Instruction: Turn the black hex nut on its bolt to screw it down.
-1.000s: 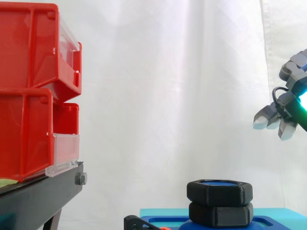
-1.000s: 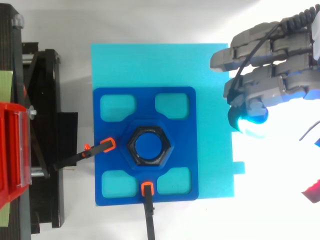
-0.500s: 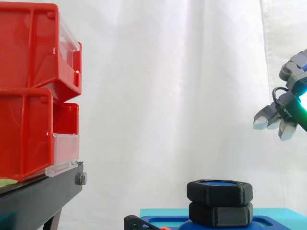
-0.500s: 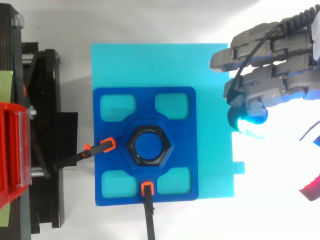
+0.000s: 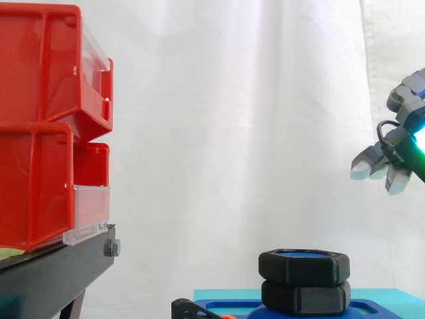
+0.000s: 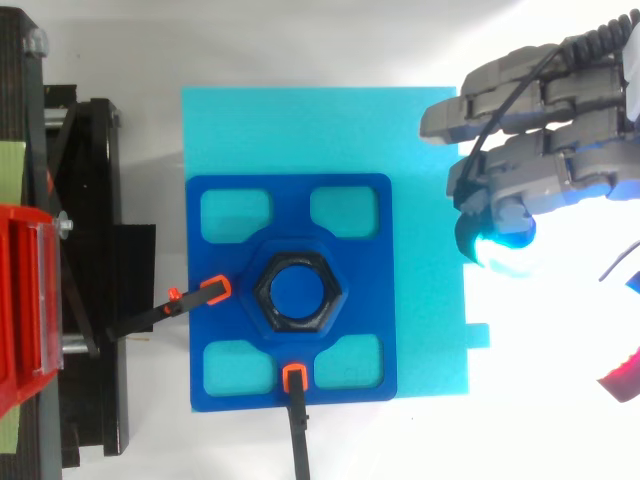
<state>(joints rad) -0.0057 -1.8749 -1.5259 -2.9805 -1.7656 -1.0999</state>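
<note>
The black hex nut (image 6: 298,292) sits on its blue bolt in the middle of a blue fixture plate (image 6: 230,260). In the side view two black hex rings are stacked, the upper nut (image 5: 304,266) over a lower one (image 5: 305,297). My hand (image 6: 545,160) hovers to the right of the plate, high above the nut's level and well clear of it. Its fingers are relaxed and slightly bent, holding nothing, and a light on the hand's black body glows cyan. In the side view the hand (image 5: 392,159) comes in at the right edge.
The plate rests on a cyan foam mat (image 6: 420,130), held by two black clamps with orange tips (image 6: 295,378) (image 6: 216,291). Red bins (image 5: 46,126) on a black stand (image 5: 53,272) are at the left.
</note>
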